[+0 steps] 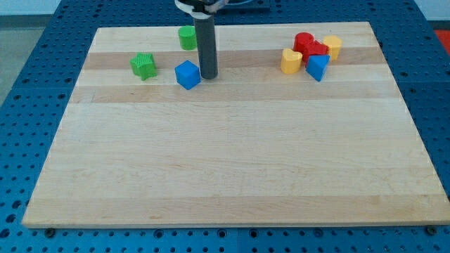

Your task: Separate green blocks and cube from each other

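Looking down at the wooden board (232,176), I have my tip (209,76) moving just to the view's right of the blue cube (188,74), close enough that I cannot tell whether they touch. The rod carries no jaws, so nothing is grasped or clenched; its lower end simply moves beside the cube.

That cube sits turned, one corner aimed toward the view's bottom, so its faces run diagonally to the board's edges. It has no long axis that I can make out.

A green star-shaped block (143,65) lies to the view's left of the cube, apart from it with bare wood between. Its ridged sides make it look roughly as wide as it is tall, and I cannot name a direction it points. A second green block (187,38), rounded like a short cylinder, stands toward the view's top, just left of the rod and partly behind it, also apart from the cube. These three pieces form a loose triangle in the board's upper left.

Well away at the upper right is a tight cluster: two red blocks (308,46), a yellow block (291,61), another yellow block (332,47) and a blue block (317,67), bunched together and touching.
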